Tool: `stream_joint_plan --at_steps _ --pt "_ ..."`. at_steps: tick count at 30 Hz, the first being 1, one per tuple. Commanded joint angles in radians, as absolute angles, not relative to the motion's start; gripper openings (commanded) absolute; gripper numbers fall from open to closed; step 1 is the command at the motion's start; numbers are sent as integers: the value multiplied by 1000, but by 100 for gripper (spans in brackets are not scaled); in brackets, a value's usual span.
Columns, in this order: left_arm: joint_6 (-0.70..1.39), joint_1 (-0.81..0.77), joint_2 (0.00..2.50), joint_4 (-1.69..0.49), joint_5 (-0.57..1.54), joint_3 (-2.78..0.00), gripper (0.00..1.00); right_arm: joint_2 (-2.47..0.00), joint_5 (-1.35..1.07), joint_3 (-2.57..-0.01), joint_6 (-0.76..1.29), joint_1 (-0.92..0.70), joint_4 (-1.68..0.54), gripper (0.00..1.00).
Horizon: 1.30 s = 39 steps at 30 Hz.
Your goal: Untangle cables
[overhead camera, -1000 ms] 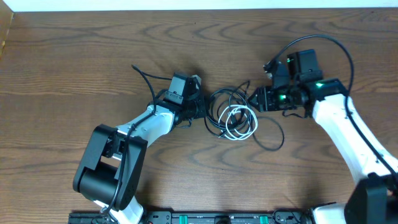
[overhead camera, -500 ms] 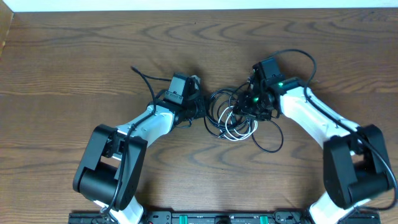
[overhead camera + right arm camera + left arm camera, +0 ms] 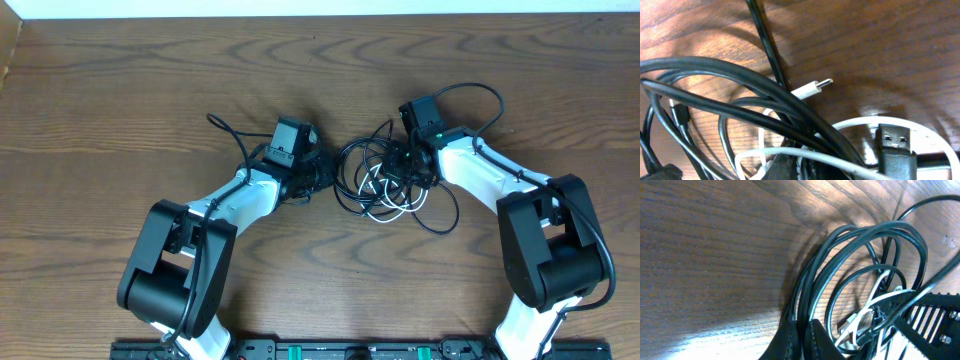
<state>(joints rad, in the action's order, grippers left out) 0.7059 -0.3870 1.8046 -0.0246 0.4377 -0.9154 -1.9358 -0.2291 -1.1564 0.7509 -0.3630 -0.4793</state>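
The left gripper [image 3: 807, 340] is pressing its jaws together on the black cables [image 3: 805, 295], which are running straight into the pinch between its fingertips. Just beyond those jaws the black strands are fanning out into several nested loops, and farther out the white cable [image 3: 860, 121] is threading through them, with the right arm's body showing past that.

The right gripper [image 3: 405, 168] is sitting closed inside the knot from the opposite side (which strand it is actually pinching I cannot tell, since black and white runs are both crossing at its fingertips). Right beside its jaws a black USB plug [image 3: 896, 150] is lying over a white loop. A little farther ahead, a small white plug [image 3: 815, 87] is poking out from under the thick black strands, its tip resting on bare wood. Beyond that, one black strand is running away across the table [image 3: 120, 90].

From overhead, the whole tangle is lying between the two sets of jaws, touching both, with one black loop trailing outward below the right gripper.
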Motion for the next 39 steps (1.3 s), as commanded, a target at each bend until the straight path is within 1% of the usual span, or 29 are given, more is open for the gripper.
stream_joint_plan --at_steps 1,2,3,6,10,13,14,17,20,23,26,27,28,30,33,35,38,39 --pt "713 -383 1810 -20 393 -907 8 -1968 -269 -1150 599 -354 -486 1" --pt "715 -383 1810 -21 366 -907 8 -1963 -310 -1150 551 -352 -487 1" --pt "720 -383 1810 -21 315 -907 8 -1944 -401 -1152 474 -343 -492 1" --pt "720 -383 1810 -21 218 -907 8 -1877 -535 -1160 373 -313 -522 1" --pt "734 -383 1810 -20 89 -907 8 -1689 -641 -1160 196 -254 -607 1" --pt "772 -383 1810 -19 53 -907 9 -1558 -624 -1160 95 -232 -659 1" --pt "773 -383 1810 -12 55 -907 9 -1505 -587 -1160 66 -228 -678 1" --pt "773 -383 1810 -4 61 -907 9 -1386 -436 -1159 62 -228 -717 1" --pt "773 -383 1810 -1 88 -907 9 -1330 -375 -1157 62 -235 -731 1" --pt "772 -383 1810 6 133 -907 9 -1338 -273 -1155 64 -244 -760 1" --pt "772 -383 1810 2 146 -907 9 -1374 -98 -1148 180 -250 -796 9" --pt "772 -383 1810 1 146 -907 9 -1389 -62 -1148 238 -249 -801 20" --pt "772 -383 1810 1 146 -907 8 -1399 -58 -1148 267 -249 -801 27" --pt "772 -383 1810 1 146 -907 8 -1426 -91 -1148 306 -250 -785 29" --pt "772 -383 1810 1 151 -907 9 -1481 -271 -1148 307 -254 -733 36" --pt "772 -383 1810 2 176 -907 9 -1515 -336 -1148 307 -270 -701 37" --pt "752 -383 1810 6 268 -907 8 -1581 -350 -1148 311 -305 -646 39" --pt "722 -383 1810 9 311 -907 8 -1606 -349 -1148 309 -317 -627 41"
